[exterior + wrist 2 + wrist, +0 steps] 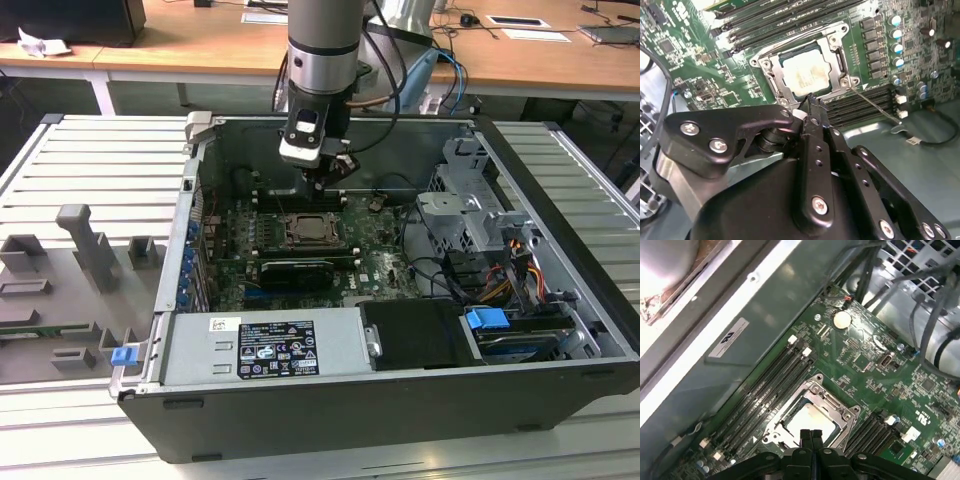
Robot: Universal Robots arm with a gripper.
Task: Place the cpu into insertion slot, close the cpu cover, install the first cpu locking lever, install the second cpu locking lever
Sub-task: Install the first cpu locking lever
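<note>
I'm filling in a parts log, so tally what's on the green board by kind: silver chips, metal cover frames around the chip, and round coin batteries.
chip: 1
cover frame: 1
coin battery: 1
Total: 3

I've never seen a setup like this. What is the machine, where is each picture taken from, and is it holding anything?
It is one robot arm reaching down into an open computer case that lies on a slatted metal table. The exterior view comes from a camera standing off the arm. Both wrist views ride on the arm and look past its black jaws at the green circuit board. There the cpu sits in the insertion slot, with the cpu cover lying flat over it. A thin lever sticks out from the socket. The jaws are shut, hold nothing, and are close to the cover's edge.
</note>
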